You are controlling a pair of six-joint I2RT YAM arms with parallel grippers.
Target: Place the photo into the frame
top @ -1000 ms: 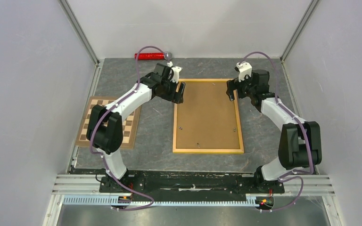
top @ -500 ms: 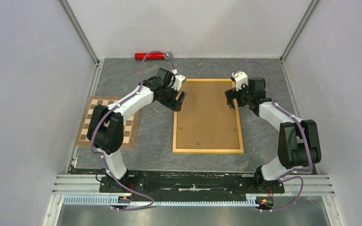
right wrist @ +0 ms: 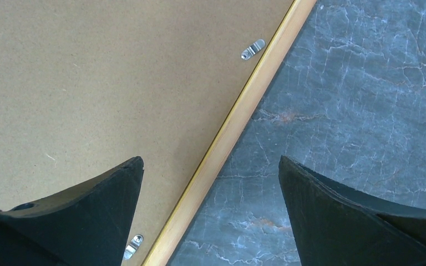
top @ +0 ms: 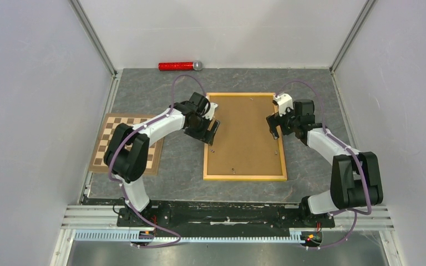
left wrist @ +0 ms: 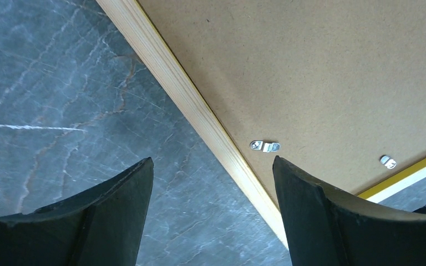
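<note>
The frame (top: 244, 178) of yellow-orange wood lies flat mid-table with a plain brown backing board (top: 244, 133) filling it, small metal clips (left wrist: 264, 146) at the board's edges. The photo is hidden from every view. My left gripper (top: 212, 130) is open and straddles the frame's left rail (left wrist: 199, 111), one finger over the grey mat, the other over the board. My right gripper (top: 273, 124) is open too, astride the right rail (right wrist: 244, 105), with a clip (right wrist: 253, 49) ahead of it. Neither gripper (left wrist: 212, 160) (right wrist: 211, 159) has anything held between its fingers.
A brown-and-cream chessboard (top: 126, 144) lies at the left under the left arm's elbow. A red cylinder with a silver cap (top: 178, 66) rests against the back wall. White walls enclose the mat on three sides.
Both grippers have slid toward the near side along the frame's side rails, away from its far corners. They stay open. The frame has not moved.
</note>
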